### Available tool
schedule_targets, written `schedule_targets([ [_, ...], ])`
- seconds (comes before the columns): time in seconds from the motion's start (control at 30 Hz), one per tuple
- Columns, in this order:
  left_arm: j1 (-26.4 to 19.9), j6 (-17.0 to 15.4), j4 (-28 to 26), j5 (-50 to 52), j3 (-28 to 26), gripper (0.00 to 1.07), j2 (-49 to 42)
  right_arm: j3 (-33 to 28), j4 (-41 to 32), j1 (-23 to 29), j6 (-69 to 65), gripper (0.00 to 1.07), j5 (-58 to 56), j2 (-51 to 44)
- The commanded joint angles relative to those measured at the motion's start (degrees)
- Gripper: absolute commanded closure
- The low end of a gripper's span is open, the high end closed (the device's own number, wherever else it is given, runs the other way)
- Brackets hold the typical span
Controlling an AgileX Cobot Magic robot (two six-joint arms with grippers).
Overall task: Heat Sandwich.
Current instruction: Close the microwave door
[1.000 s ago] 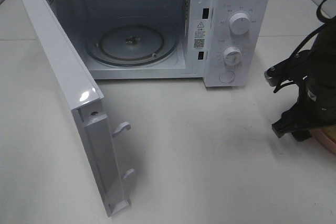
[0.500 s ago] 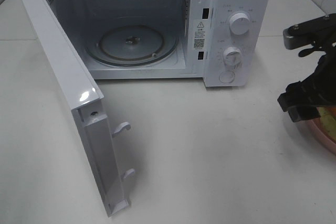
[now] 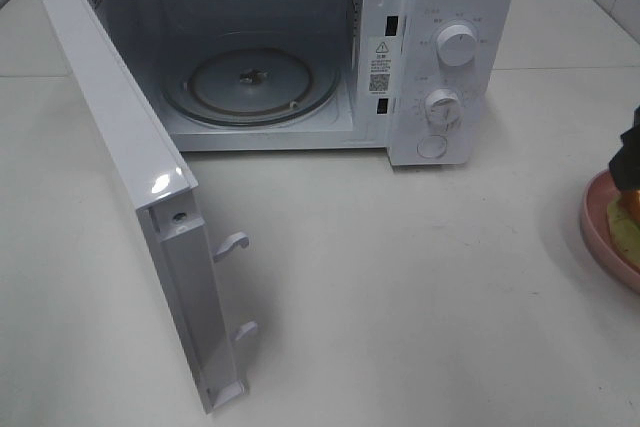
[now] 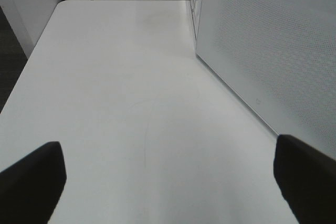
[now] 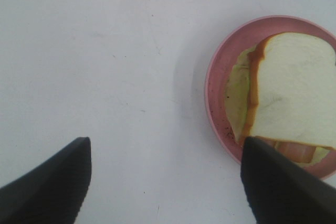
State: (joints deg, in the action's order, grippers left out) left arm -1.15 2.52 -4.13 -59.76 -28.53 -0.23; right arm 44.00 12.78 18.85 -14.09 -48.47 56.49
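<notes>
the microwave (image 3: 300,57) door (image 3: 130,187) stands open and its turntable (image 3: 250,85) is bare, so loading, shutting and heating remain. the sandwich (image 5: 286,98) sits on its pink plate (image 5: 215,103) on the worktop (image 3: 400,287), at 3 o'clock of the exterior view. the right end effector (image 5: 165,182) is spread wide and empty above it; the left end effector (image 4: 168,182) is likewise wide, holding nothing.

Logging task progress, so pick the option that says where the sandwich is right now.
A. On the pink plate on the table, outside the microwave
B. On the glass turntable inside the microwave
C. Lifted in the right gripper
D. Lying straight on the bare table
A: the right wrist view shows the sandwich lying on the pink plate, while the microwave turntable is bare.
</notes>
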Motion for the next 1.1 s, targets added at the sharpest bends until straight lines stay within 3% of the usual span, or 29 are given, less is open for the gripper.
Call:
schedule_targets([
  [0.03,-0.2,-0.1,0.0,0.5,0.1,0.03,-1.4,0.2,-0.3,-0.1,0.9,0.31,-2.8,-5.2],
  [0.3,-0.2,-0.1,0.0,0.5,0.1,0.03,-1.4,-3.1,0.1,-0.1,1.1,0.31,-8.0,-17.2],
  [0.67,-0.2,-0.1,0.0,0.5,0.1,0.03,-1.4,-13.5,0.2,-0.2,1.2,0.31,-8.7,-36.6],
  [0.9,-0.2,-0.1,0.0,0.5,0.1,0.03,-1.4,-13.8,0.0,-6.0,1.5,0.31,-9.6,-42.8],
  [1.1,-0.2,-0.1,0.0,0.5,0.1,0.03,-1.4,-15.0,-0.1,-7.4,1.7,0.31,-11.7,-47.1],
])
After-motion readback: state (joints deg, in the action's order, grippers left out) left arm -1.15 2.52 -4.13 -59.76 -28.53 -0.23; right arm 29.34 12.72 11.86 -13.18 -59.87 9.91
